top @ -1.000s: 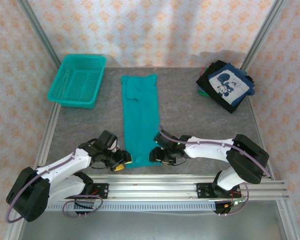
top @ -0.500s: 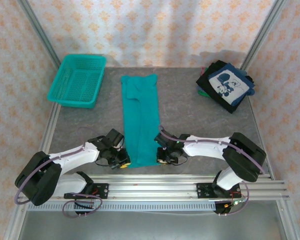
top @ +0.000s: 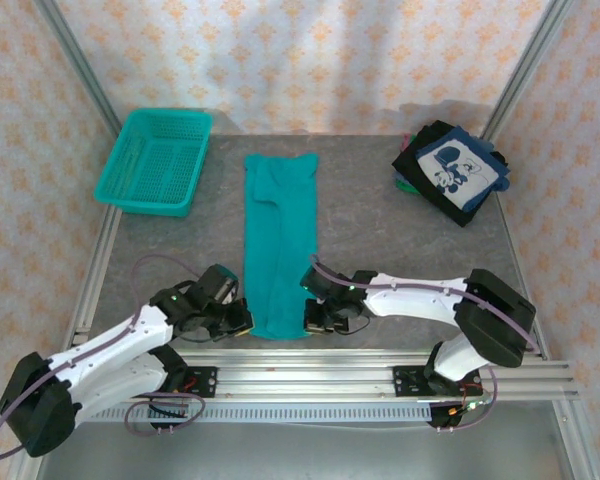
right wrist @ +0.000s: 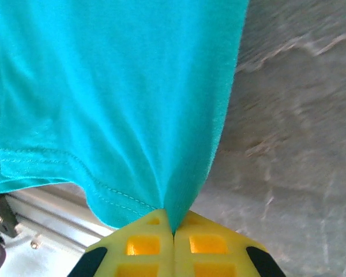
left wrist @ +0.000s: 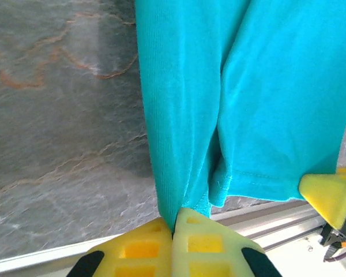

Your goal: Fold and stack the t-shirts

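Note:
A teal t-shirt [top: 278,240] lies folded into a long strip down the middle of the table, its hem nearest the arms. My left gripper [top: 242,322] is shut on the hem's left corner; in the left wrist view the teal cloth [left wrist: 219,104] runs into the closed yellow pads [left wrist: 138,248]. My right gripper [top: 318,320] is shut on the hem's right corner, where the cloth [right wrist: 115,92] is pinched between its pads [right wrist: 210,245]. Folded dark t-shirts [top: 450,170], the top one with a white-blue graphic, are stacked at the back right.
A teal mesh basket [top: 155,160] stands at the back left. The metal rail [top: 310,372] runs along the near edge just on the near side of both grippers. Frame posts rise at the back corners.
Both grippers have gone from open to shut on the near hem corners of the teal t-shirt. The hem end has lifted and bunched slightly between them.

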